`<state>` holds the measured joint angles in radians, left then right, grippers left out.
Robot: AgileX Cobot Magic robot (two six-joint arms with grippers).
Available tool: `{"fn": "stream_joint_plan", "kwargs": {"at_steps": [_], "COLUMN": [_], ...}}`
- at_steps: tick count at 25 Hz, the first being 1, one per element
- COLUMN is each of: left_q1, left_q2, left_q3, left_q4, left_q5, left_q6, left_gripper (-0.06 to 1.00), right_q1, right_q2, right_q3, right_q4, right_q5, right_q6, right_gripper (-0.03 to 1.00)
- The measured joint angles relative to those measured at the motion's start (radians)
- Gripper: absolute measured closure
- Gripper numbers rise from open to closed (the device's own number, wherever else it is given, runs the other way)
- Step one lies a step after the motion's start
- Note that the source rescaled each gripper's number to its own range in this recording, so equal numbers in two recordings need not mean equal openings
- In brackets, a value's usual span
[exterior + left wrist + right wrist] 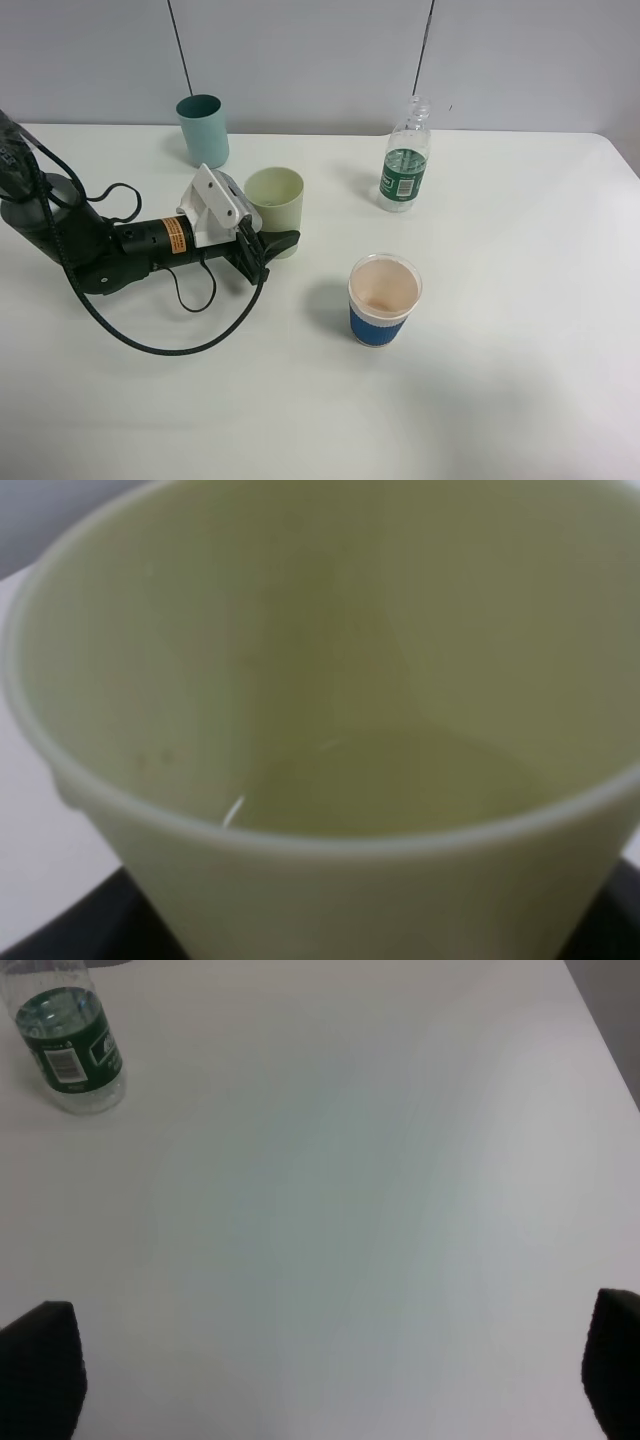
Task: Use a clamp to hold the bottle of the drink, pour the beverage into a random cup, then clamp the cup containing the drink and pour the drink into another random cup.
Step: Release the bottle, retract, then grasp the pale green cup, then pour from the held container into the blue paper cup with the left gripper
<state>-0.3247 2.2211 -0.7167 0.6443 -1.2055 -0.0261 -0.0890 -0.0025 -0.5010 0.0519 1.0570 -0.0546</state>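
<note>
Pale yellow-green cup (275,203) stands upright on the white table (520,400), left of centre in the high view. The left gripper (272,242) is closed round its lower half: one black finger lies across the front of the cup near its base, and the other is hidden behind it. The left arm lies low over the table, reaching in from the left edge. The cup's open mouth fills the left wrist view, and a shallow pool of clear liquid (390,780) lies in its bottom. The bottle (404,160), clear with a green label, stands upright toward the back of the table, well to the right of the held cup and apart from both arms. The blue-banded cup (383,300) stands upright nearer the front, touching neither of them. A teal cup (203,130) stands at the back, behind the left arm's wrist. The right gripper (325,1370) shows only in its own wrist view, its jaws spread wide above the table with nothing between them
</note>
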Motion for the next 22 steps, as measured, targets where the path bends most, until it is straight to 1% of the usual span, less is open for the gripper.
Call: {"fn": "stream_joint_plan", "kwargs": {"at_steps": [5, 7, 10, 13, 19, 22], "left_q1": [0.000, 0.000, -0.004, -0.015, -0.026, -0.026], "left_q2": [-0.019, -0.045, -0.099, -0.154, -0.238, -0.279], "left_q3": [0.000, 0.001, 0.007, 0.032, 0.114, 0.151], "left_q4": [0.001, -0.002, -0.032, -0.115, -0.349, -0.434], "left_q5": [0.027, 0.053, 0.092, 0.100, 0.119, 0.125], "left_q6": [-0.010, -0.035, -0.070, -0.080, -0.082, -0.079], "left_gripper": [0.90, 0.90, 0.90, 0.90, 0.90, 0.90], "right_q1": [0.000, 0.000, 0.000, 0.000, 0.000, 0.000], "right_q2": [0.000, 0.000, 0.000, 0.000, 0.000, 0.000], "right_q3": [0.000, 0.000, 0.000, 0.000, 0.000, 0.000], "right_q4": [0.000, 0.000, 0.000, 0.000, 0.000, 0.000], "right_q5": [0.000, 0.000, 0.000, 0.000, 0.000, 0.000], "right_q6": [0.000, 0.000, 0.000, 0.000, 0.000, 0.000], "right_gripper": [-0.03, -0.03, -0.03, -0.03, -0.03, -0.03]}}
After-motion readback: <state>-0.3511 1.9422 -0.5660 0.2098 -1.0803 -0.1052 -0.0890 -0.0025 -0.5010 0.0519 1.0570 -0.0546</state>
